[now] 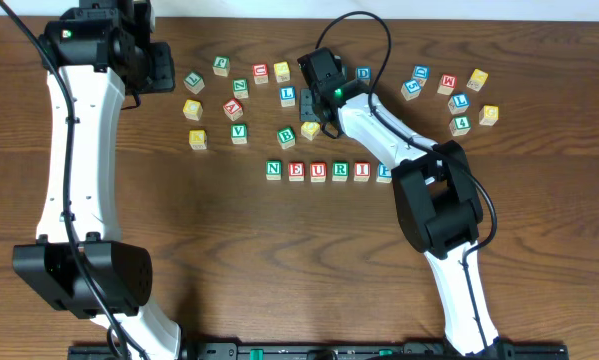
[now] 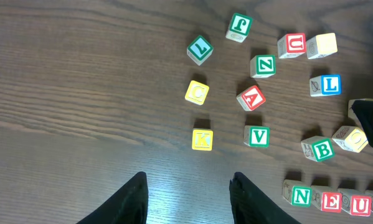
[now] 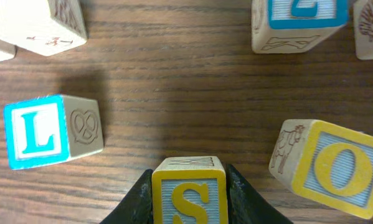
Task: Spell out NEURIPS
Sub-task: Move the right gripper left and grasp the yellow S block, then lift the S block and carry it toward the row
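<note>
A yellow-framed S cube [image 3: 189, 193] sits between the fingers [image 3: 139, 194] of my right gripper [image 3: 189, 186], which is shut on it; whether it still rests on the table I cannot tell. From overhead the right gripper [image 1: 312, 108] hangs behind the row and hides that cube. The row reads green N [image 1: 273, 169], red E [image 1: 295, 171], red U [image 1: 318, 171], green R [image 1: 340, 170], red I [image 1: 362, 171] and P [image 1: 383, 172], the last partly under the right arm. My left gripper [image 2: 189, 180] is open over bare wood at the far left [image 1: 164, 68].
A yellow O cube [image 3: 335, 168] lies tilted close to the right of the S, and a blue L cube [image 3: 40, 130] sits to its left. Loose cubes K [image 2: 202, 139], V [image 2: 258, 136] and B [image 2: 323, 149] lie behind the row. Several more cubes cluster at the back right [image 1: 459, 100].
</note>
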`<state>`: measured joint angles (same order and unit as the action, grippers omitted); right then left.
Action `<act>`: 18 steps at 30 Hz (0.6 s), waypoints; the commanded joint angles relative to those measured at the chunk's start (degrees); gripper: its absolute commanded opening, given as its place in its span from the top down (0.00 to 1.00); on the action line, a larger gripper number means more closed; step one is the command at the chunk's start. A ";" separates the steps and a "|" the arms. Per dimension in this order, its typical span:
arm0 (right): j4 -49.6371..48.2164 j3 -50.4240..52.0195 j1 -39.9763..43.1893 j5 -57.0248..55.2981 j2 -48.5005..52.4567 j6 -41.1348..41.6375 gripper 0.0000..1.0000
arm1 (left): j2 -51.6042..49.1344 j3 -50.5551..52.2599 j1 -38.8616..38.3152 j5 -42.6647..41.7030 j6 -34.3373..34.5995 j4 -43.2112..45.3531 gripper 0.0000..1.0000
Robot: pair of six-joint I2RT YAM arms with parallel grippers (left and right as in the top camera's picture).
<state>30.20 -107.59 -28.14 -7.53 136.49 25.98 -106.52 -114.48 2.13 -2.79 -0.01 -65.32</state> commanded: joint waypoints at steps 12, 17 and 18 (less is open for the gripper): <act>9.97 -1.40 2.84 0.61 -14.71 -4.02 0.75 | 0.00 -0.87 -0.17 0.48 0.07 0.00 0.58; 18.88 -1.40 4.46 0.44 -21.33 -5.51 0.78 | 0.00 -0.87 -0.17 0.48 0.07 0.00 0.57; 21.59 -1.40 4.98 0.31 -22.60 -5.53 0.78 | 0.00 -0.87 -0.17 0.48 0.07 0.00 0.58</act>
<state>48.49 -107.98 -24.56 -6.57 117.71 22.04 -106.52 -114.48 2.13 -2.79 -0.01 -65.32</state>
